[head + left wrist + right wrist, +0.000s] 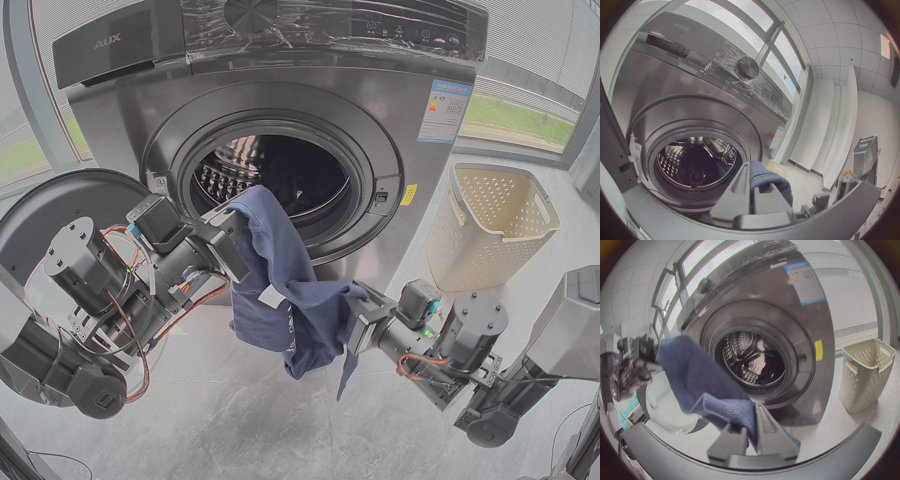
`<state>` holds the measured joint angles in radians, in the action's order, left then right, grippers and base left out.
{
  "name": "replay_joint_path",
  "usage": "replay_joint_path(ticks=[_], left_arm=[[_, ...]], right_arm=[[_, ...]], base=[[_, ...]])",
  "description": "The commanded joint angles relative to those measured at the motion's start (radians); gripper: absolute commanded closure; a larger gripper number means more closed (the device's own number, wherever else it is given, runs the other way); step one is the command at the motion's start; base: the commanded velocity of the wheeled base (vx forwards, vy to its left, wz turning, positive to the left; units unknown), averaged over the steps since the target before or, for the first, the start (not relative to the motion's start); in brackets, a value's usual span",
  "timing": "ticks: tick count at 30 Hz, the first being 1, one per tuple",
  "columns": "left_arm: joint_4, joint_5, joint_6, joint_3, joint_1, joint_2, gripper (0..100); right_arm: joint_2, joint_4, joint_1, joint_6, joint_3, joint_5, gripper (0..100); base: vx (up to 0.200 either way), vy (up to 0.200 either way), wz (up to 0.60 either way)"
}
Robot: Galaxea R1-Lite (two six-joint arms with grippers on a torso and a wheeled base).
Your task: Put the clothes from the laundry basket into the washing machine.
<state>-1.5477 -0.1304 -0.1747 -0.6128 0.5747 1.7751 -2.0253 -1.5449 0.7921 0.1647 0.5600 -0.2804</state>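
The left tool (232,215) is clamped on the top of the blue cloth (281,275); the right tool (351,309) is letting go of a lower corner of it; the cloth hangs between the two tools, above the floor (250,412). Just past the left tool is the round open mouth of the washing machine (281,106); something dark lies in its drum (219,178); its door (56,200) stands open beside the left tool, on the side away from the cloth. The laundry basket (494,225) stands beyond the right tool, well apart from it.
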Motion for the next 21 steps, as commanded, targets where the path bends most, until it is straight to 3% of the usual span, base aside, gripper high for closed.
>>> replay_joint_path(ticks=[1, 10, 16, 21], left_arm=[[0.0, 0.031, 0.0, -0.055, -0.004, 0.004, 100], [-0.002, 0.041, 0.0, -0.081, -0.024, 0.001, 100], [0.0, 0.04, 0.0, -0.09, -0.033, -0.016, 100], [0.0, 0.038, 0.0, -0.087, -0.024, -0.036, 100]], right_arm=[[-0.098, 0.0, 0.039, 0.003, -0.098, -0.005, 0], [-0.197, -0.001, 0.142, -0.001, -0.137, 0.006, 0], [-0.225, -0.001, 0.128, 0.004, -0.129, 0.004, 0], [-0.236, 0.0, 0.079, -0.007, -0.014, 0.004, 0]], base=[[0.0, 0.0, 0.0], [0.0, 0.0, 0.0], [0.0, 0.0, 0.0], [0.0, 0.0, 0.0]])
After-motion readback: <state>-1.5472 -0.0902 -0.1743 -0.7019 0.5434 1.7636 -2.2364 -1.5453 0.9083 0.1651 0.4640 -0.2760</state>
